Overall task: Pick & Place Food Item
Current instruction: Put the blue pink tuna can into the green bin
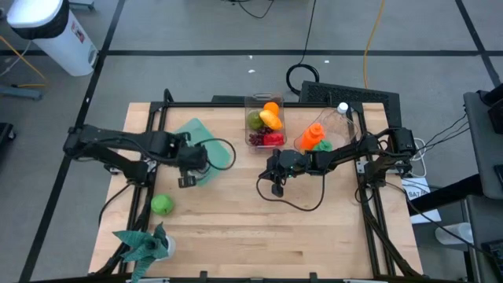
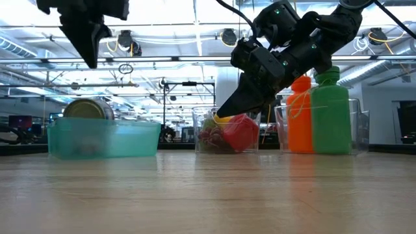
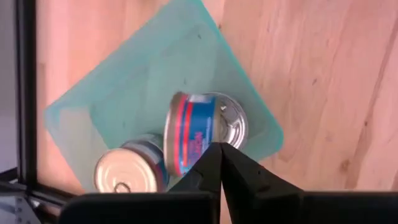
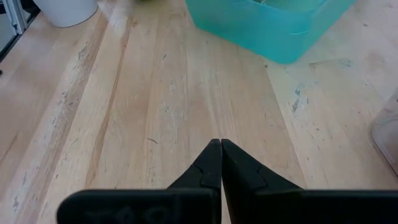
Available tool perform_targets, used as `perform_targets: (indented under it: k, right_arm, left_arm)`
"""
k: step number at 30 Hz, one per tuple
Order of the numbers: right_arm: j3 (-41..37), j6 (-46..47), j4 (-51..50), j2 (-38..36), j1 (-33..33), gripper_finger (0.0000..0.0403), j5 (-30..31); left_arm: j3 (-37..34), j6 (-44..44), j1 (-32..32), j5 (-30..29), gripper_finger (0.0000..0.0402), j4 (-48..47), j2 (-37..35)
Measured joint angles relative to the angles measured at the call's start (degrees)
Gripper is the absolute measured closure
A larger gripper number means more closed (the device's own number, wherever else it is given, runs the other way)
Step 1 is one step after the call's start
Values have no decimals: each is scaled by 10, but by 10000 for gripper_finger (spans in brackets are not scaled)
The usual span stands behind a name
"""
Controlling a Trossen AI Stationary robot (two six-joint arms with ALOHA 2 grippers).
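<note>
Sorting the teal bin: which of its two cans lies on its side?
The blue-and-red labelled can lies on its side; the other can stands upright, pull-tab lid up.

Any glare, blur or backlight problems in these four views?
Low view: bright ceiling lights behind leave both arms near-silhouettes, and the teal bin looks soft. Left wrist view: blurred, with mild shine on the two cans. Right wrist view: the bin's far edge blurs, the table evenly lit. High view: even light, a white bucket overexposed.
</note>
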Motion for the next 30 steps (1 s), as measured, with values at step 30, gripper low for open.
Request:
perform_targets:
  k: [30]
  right_arm:
    - [0, -13, -8, 0, 0, 403, 2]
  left_arm:
    - [-73, -22, 21, -89, 398, 21, -25]
